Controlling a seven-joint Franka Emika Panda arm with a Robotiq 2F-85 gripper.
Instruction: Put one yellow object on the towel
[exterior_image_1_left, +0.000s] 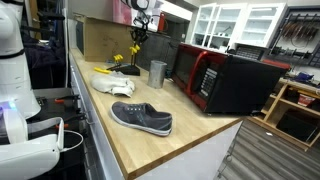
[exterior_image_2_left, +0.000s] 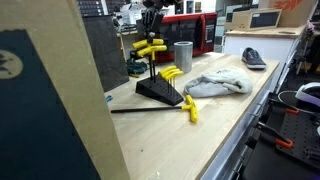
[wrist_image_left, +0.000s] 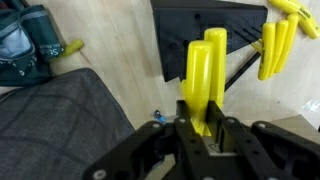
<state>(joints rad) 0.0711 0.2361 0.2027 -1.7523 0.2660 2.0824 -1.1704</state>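
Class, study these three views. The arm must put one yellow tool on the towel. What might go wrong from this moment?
1. In the wrist view the gripper holds one yellow handle, with a second just beyond it; both may lift, not one.
2. The black stand may not be fixed; a snagging tool could drag or tip it.
3. The towel is crumpled, so a released tool may roll off.
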